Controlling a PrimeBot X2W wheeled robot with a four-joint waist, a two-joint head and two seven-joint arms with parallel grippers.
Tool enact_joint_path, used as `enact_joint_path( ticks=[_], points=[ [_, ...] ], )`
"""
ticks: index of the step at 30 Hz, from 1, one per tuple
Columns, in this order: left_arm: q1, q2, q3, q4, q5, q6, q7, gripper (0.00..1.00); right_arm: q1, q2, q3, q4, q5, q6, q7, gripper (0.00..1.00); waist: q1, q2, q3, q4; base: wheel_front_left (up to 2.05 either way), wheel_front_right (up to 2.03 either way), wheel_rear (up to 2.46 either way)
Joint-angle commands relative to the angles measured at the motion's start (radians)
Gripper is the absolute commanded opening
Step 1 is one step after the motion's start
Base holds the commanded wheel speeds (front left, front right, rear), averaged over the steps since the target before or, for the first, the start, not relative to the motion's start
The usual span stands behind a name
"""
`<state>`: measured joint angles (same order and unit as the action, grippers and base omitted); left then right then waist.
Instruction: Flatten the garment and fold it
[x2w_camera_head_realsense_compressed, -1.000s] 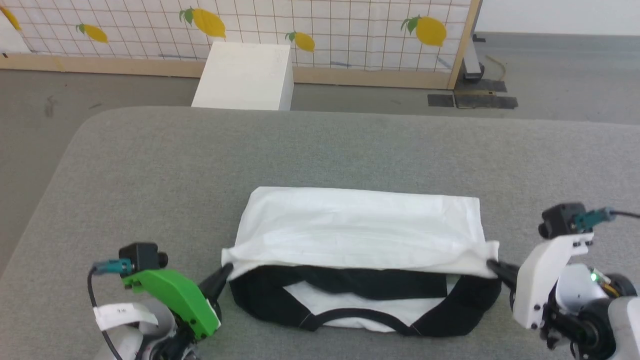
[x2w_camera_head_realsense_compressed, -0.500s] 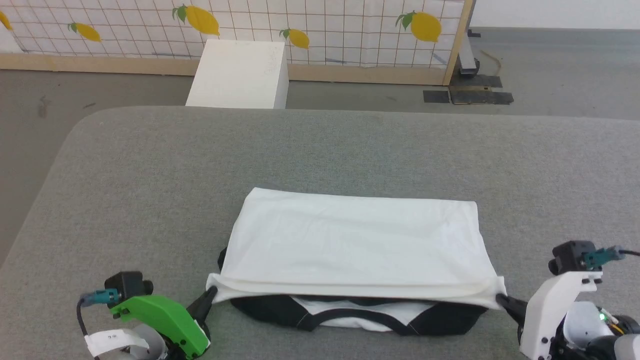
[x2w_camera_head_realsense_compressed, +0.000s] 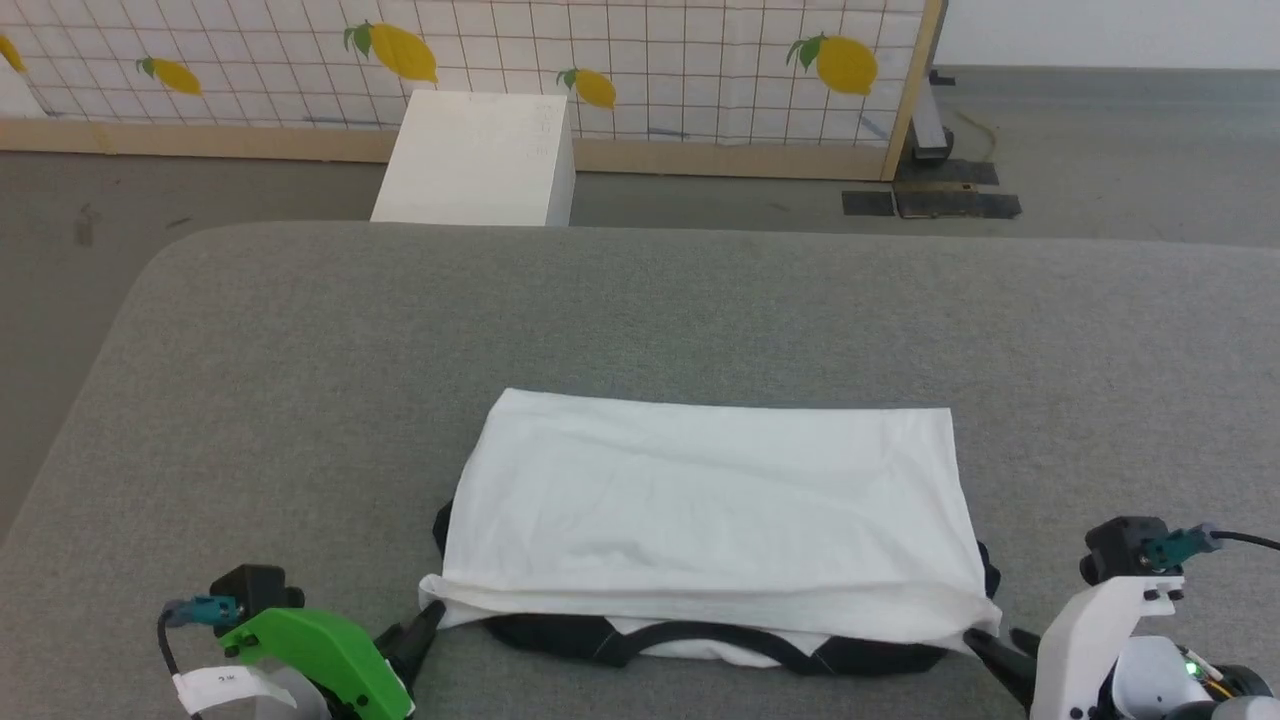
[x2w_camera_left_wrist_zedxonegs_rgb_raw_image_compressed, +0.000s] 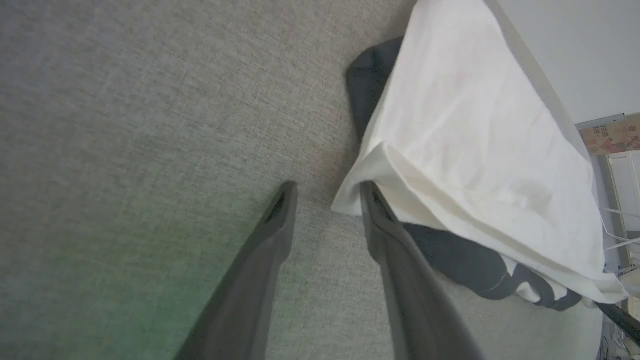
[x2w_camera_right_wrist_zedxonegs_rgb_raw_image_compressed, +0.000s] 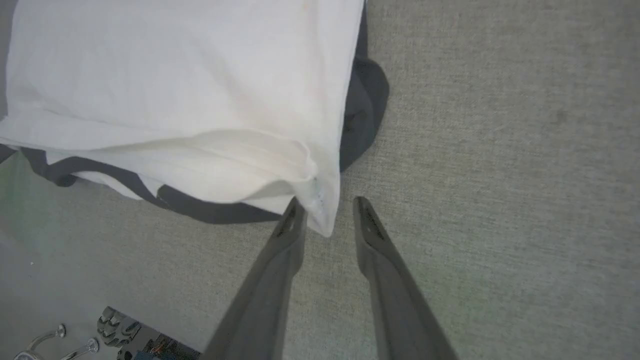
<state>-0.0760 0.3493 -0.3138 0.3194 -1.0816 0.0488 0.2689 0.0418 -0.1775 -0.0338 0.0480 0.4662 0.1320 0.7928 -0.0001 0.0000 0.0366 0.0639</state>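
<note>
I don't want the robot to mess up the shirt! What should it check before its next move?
1. Left gripper open: ok.
2. Right gripper open: ok.
3. Fingers clear of the garment: not ok, a white corner lies between the right gripper's fingers.
4. White layer lying on the table: not ok, its near edge is still raised.
5. Edges lined up: not ok, black fabric pokes out at the near edge.

My left jaws stand parted, their dark fingers (x2w_camera_left_wrist_zedxonegs_rgb_raw_image_compressed: 272, 235) stretched forward and held low. My right jaws stand parted too, fingers (x2w_camera_right_wrist_zedxonegs_rgb_raw_image_compressed: 287, 240) pointing forward and inward from my white wrist (x2w_camera_head_realsense_compressed: 1085, 640).
</note>
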Motion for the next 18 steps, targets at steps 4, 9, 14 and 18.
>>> enact_joint_path(
  ticks=[4, 9, 14, 18],
  points=[
    [0.039, 0.047, 0.002, -0.032, -0.004, 0.037, 0.052, 1.0, 0.041, -0.018, -0.018, -0.042, 0.043, -0.001, 0.031, 1.0, 0.0001, 0.0, -0.031, 0.001, 0.0, 0.0, 0.0],
    [0.084, 0.11, 0.019, -0.118, -0.017, 0.103, 0.124, 1.0, 0.083, -0.029, -0.099, -0.149, 0.128, -0.001, 0.118, 1.0, 0.0001, 0.0, -0.055, -0.002, 0.0, 0.0, 0.0],
    [0.1, 0.154, 0.088, -0.234, 0.014, 0.13, 0.037, 1.0, 0.067, -0.031, -0.221, -0.235, 0.159, -0.001, 0.17, 1.0, 0.0001, 0.0, -0.062, -0.004, 0.0, 0.0, 0.0],
    [0.071, 0.167, 0.136, -0.307, 0.095, 0.1, -0.13, 1.0, 0.015, -0.037, -0.27, -0.246, 0.125, -0.001, 0.177, 1.0, 0.0001, 0.0, -0.042, -0.001, 0.0, 0.0, 0.0]
  ],
)
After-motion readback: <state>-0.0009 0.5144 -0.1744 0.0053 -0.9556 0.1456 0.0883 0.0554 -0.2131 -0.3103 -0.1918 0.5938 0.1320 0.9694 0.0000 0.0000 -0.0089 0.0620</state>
